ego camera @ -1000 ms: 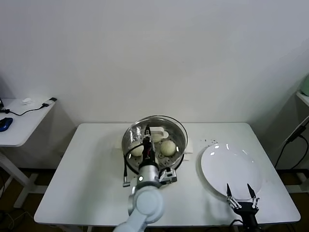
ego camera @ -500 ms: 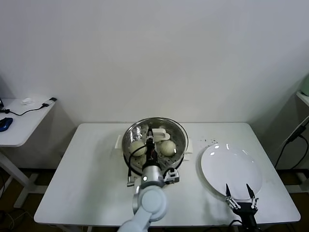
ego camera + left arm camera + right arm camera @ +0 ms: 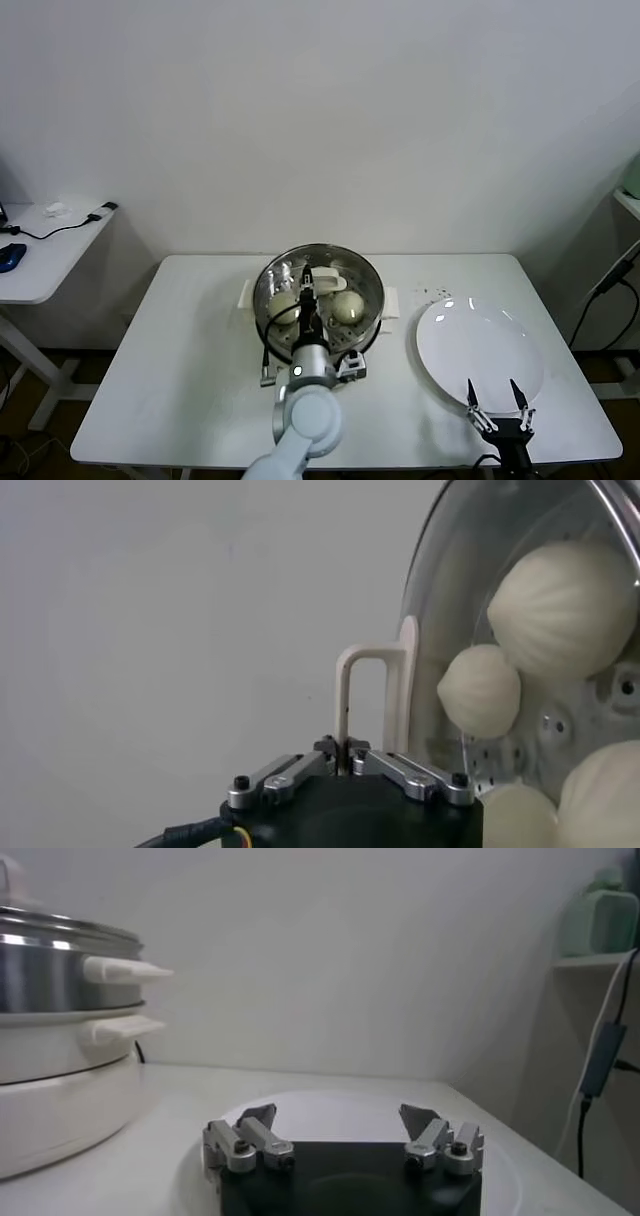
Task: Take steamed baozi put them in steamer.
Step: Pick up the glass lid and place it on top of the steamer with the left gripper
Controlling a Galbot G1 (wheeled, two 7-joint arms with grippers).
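The steamer stands mid-table on its cream base. Several cream-white steamed baozi lie inside it; two of them show in the head view. A round glass lid sits over the pot. My left gripper is above the pot, shut on the lid's cream loop handle. In its own wrist view the left gripper pinches the foot of that handle. My right gripper waits open at the plate's near edge, holding nothing.
A flat white plate lies right of the steamer; in the right wrist view it shows as the plate under the right gripper. The steamer's side handles stick out toward the plate. A side desk stands far left.
The lid, held by my left gripper, has come down to sit centred over the steamer. The right arm has not moved.
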